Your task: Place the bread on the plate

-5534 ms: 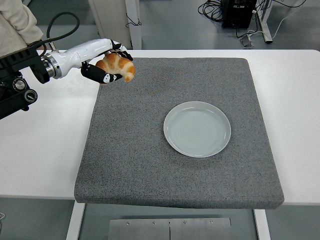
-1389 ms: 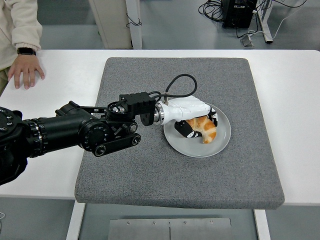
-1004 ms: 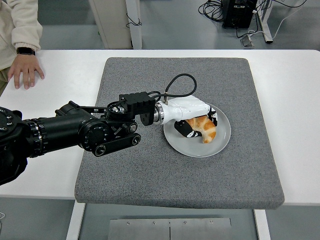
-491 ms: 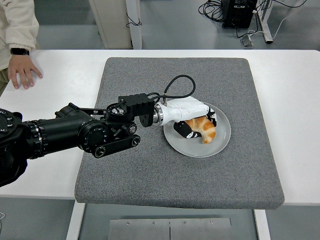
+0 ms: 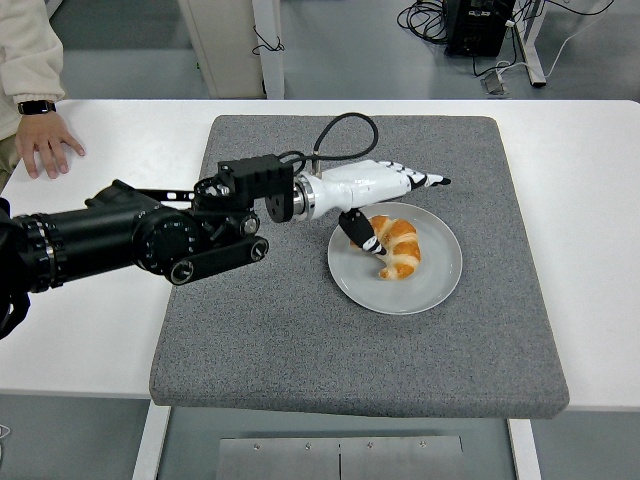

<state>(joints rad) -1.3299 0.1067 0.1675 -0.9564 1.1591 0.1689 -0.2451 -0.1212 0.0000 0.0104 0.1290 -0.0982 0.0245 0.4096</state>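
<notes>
A golden croissant-shaped bread [image 5: 396, 248] lies on the pale grey plate [image 5: 436, 285] in the middle of the grey mat. My left hand [image 5: 395, 205] hovers just above and left of the bread, fingers spread and holding nothing; the fingertips [image 5: 432, 181] point right over the plate's far rim and the thumb [image 5: 362, 234] hangs beside the bread's left end. The black left arm [image 5: 130, 238] reaches in from the left edge across the mat. The right arm does not show.
A grey felt mat [image 5: 300, 350] covers the middle of the white table [image 5: 590, 230]. A person's hand [image 5: 45, 142] with a watch rests on the table at the far left. Cables and furniture legs stand on the floor beyond the table.
My left hand has let go of the bread, opened its fingers and lifted up and back to the left. The bread now lies free on the plate.
</notes>
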